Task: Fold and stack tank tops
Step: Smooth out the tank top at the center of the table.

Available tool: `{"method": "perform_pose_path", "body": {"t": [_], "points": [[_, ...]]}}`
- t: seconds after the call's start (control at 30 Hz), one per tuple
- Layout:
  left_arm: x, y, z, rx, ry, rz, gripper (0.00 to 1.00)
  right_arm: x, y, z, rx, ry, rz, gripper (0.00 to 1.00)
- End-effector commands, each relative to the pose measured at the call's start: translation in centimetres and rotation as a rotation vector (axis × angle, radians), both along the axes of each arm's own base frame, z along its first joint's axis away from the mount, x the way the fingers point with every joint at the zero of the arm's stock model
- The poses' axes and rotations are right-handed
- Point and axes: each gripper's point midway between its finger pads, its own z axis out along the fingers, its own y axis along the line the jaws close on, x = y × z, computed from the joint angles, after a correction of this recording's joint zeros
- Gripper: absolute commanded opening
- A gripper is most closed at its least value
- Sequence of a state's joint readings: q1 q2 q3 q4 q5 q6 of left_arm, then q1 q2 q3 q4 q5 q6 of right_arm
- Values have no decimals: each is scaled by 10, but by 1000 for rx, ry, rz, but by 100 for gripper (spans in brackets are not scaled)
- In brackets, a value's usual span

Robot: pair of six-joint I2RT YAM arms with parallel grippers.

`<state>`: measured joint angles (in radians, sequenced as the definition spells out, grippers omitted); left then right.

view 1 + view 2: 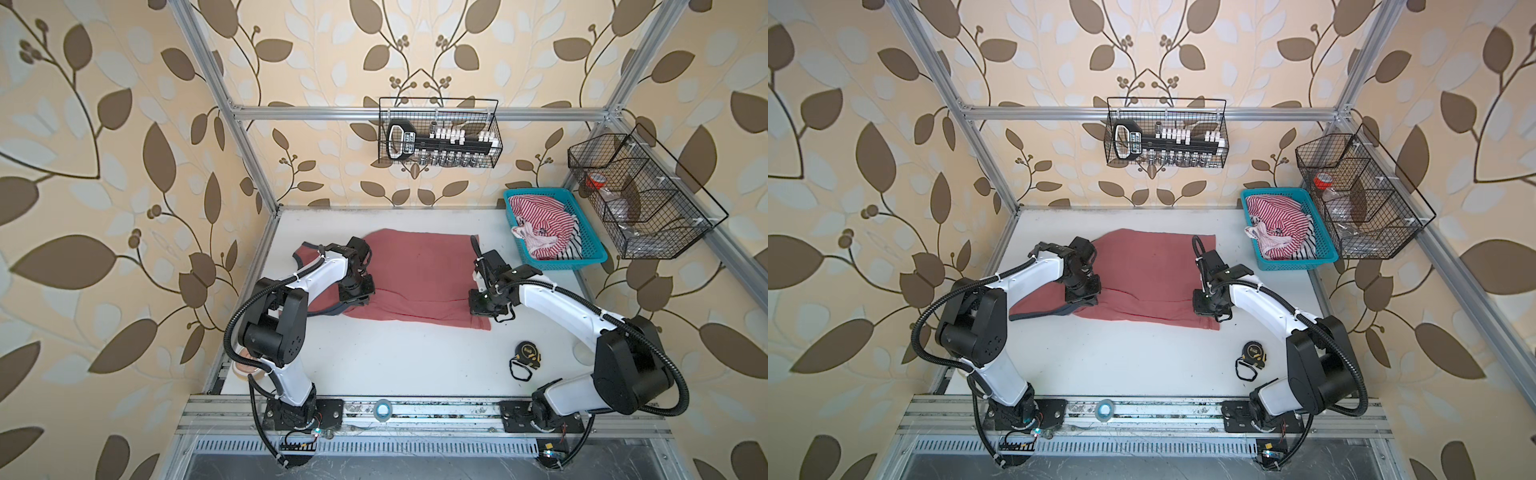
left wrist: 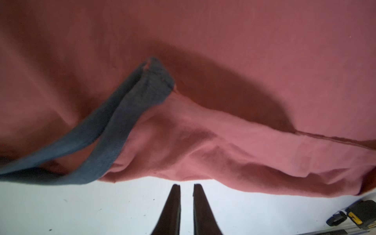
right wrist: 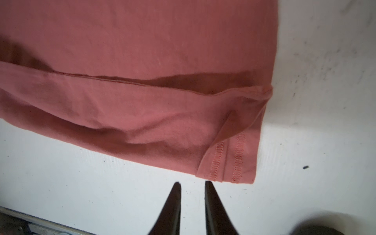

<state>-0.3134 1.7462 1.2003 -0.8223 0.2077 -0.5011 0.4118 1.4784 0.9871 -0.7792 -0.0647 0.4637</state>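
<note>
The dusty red tank top lies spread on the white table, its near long edge folded over onto the body. Its blue-grey trim loops at the left end, and the stitched hem is at the right end. My left gripper hovers just off the folded near edge by the armhole, its jaws slightly open and holding nothing. My right gripper sits just off the hem corner, also slightly open and holding nothing. The red-and-white striped tank top lies crumpled in the blue basket.
A black tape measure lies on the table near the right arm. A tape roll sits on the front rail. Wire baskets hang on the back frame and the right frame.
</note>
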Motion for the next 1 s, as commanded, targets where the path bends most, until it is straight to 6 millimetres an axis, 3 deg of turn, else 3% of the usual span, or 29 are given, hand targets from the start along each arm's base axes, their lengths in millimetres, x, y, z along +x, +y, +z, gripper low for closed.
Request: {"method": "perform_pose_path", "body": {"t": [0.0, 0.33, 0.63, 0.83, 0.97], "points": [[-1, -2, -11, -16, 26, -1, 17, -7, -4, -14, -38, 34, -16, 24], [-10, -3, -43, -16, 98, 14, 17, -21, -4, -35, -68, 100, -3, 25], [-14, -2, -55, -5, 130, 15, 17, -19, -3, -51, -75, 123, -10, 24], [-18, 2, -61, 12, 145, 17, 17, -22, -6, -57, -94, 140, -13, 14], [-22, 10, -67, 49, 160, 31, 17, -25, -12, -56, -125, 145, -18, 0]]}}
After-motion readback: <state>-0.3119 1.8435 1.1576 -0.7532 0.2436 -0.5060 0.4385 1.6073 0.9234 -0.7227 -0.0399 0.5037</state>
